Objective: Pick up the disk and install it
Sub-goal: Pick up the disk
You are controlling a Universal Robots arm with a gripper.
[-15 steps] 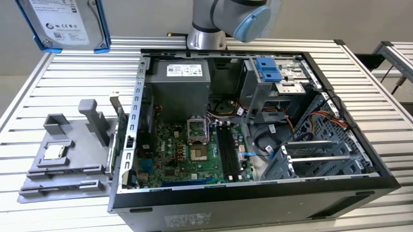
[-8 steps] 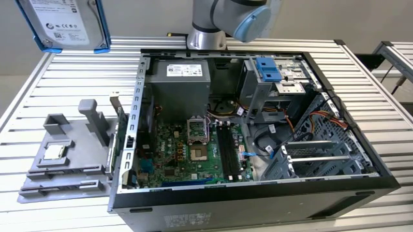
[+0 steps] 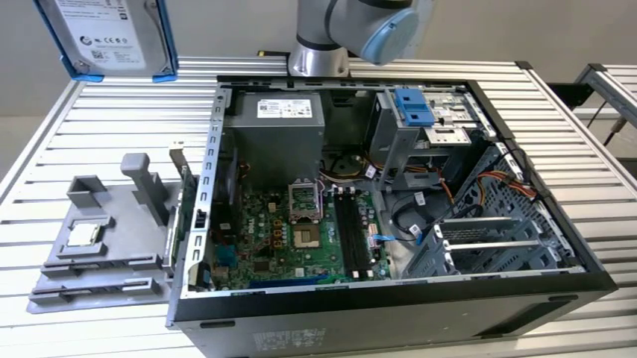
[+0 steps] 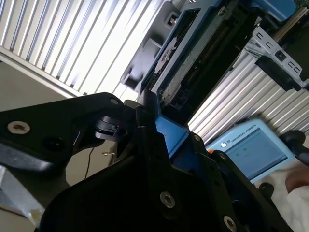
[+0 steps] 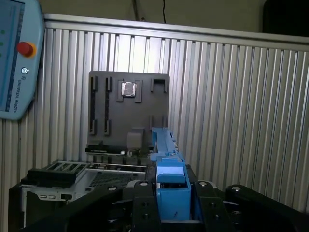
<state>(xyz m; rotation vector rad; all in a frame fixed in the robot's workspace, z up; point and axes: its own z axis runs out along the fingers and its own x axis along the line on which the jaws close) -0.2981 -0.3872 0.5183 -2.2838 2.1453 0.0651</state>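
Observation:
The disk [image 3: 110, 37], silver with a white label and a blue rail frame, hangs upright above the table's far corner at the exterior view's left. In the first wrist view the disk [image 5: 169, 188] is edge-on, its blue frame clamped between the black fingers [image 5: 141, 209] of my gripper [image 5: 171, 210], which is shut on it. In the second wrist view the disk [image 4: 193, 67] stretches away from the gripper [image 4: 169, 145], its blue rail squeezed between the jaws. The arm's base [image 3: 339, 37] stands behind the open computer case [image 3: 398, 298].
The case lies open on the slatted table [image 3: 119, 127], with a blue-latched drive bay [image 3: 413, 108], motherboard [image 3: 289, 231] and grey power-supply box [image 3: 279, 134]. A grey fixture [image 3: 100, 246] carrying a small square chip [image 3: 82, 234] sits beside it. A teach pendant [image 5: 14, 58] and a hand [image 4: 297, 181] are nearby.

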